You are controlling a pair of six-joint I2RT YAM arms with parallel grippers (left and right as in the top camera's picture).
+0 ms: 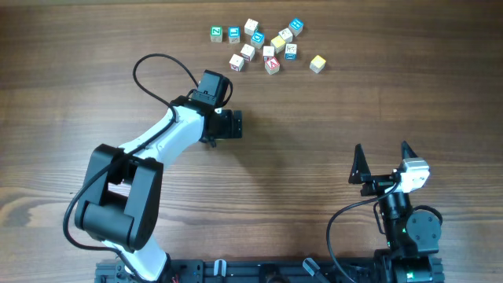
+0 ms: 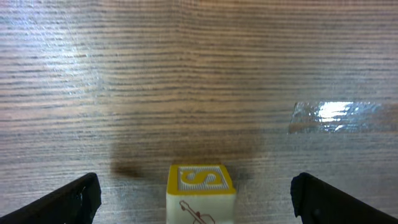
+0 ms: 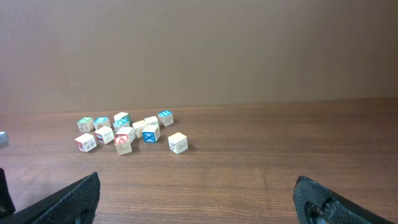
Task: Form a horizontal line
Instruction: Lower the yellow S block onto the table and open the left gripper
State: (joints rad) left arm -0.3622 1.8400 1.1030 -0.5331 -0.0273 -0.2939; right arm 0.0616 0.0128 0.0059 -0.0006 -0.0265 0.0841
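The wooden cube [image 2: 201, 193] bears a yellow "S" on its top face.

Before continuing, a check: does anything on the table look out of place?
Yes. One yellow cube stands alone between the fingers of the open left gripper, away from the other cubes, which lie in a jumbled cluster, not a row.

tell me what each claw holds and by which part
Nothing is held. The left claw stands open, with gaps either side of the yellow cube; the right claw is open and empty.
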